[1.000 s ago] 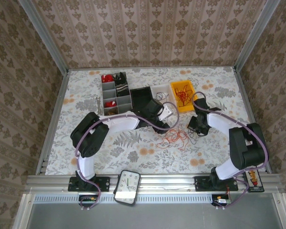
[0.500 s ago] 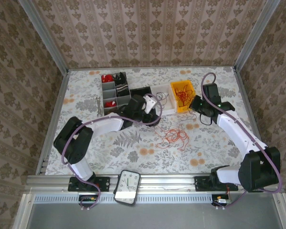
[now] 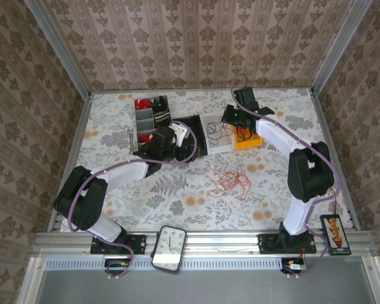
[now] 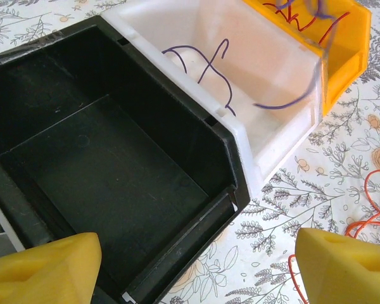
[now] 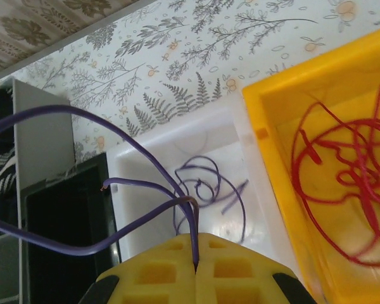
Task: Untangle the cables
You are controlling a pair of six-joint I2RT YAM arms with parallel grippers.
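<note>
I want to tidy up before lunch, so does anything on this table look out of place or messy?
Yes. A tangle of orange cables lies loose on the table, on the near side of the white bin. Also, the right gripper pinches a purple cable that hangs above that bin.

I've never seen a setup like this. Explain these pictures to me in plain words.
Two robot arms are bolted at the near edge of a table. One picture looks down from above; the other two come from a camera on each wrist. On the table lie a tangle of orange wires, a grey organizer and three bins. The left fingers are open, facing the black bin. The right fingers are shut on a purple wire by the white bin, which holds more purple wire. The yellow bin holds red wires.
</note>
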